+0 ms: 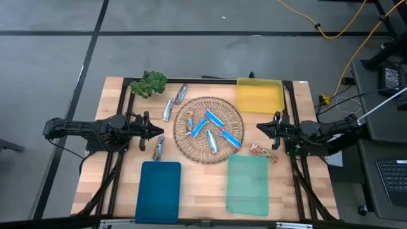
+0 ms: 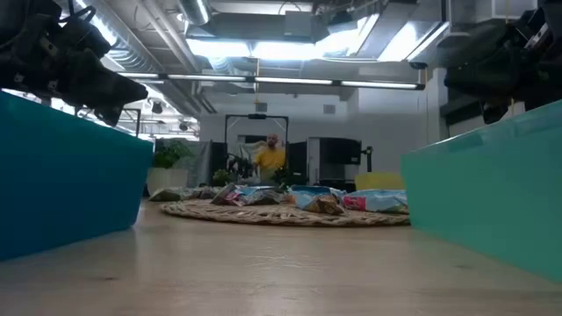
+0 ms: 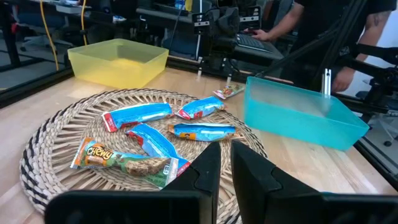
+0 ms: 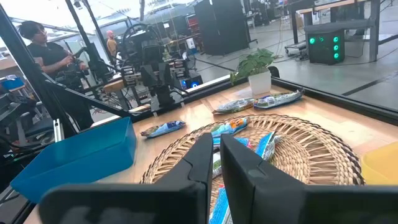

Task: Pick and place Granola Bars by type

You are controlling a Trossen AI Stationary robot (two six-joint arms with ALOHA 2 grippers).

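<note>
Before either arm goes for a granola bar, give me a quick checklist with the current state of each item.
1. Left gripper shut and holding nothing, beside the woven mat: ok.
2. Right gripper shut and holding nothing, on the mat's other side: ok.
3. Granola bars lying in plain sight on the mat, with others off it: ok.
4. Blue tray, green tray and yellow tray hold no bars: ok.
5. Jaws opened for a grasp: not ok.
6. Bars free of overlap: cannot tell.
</note>
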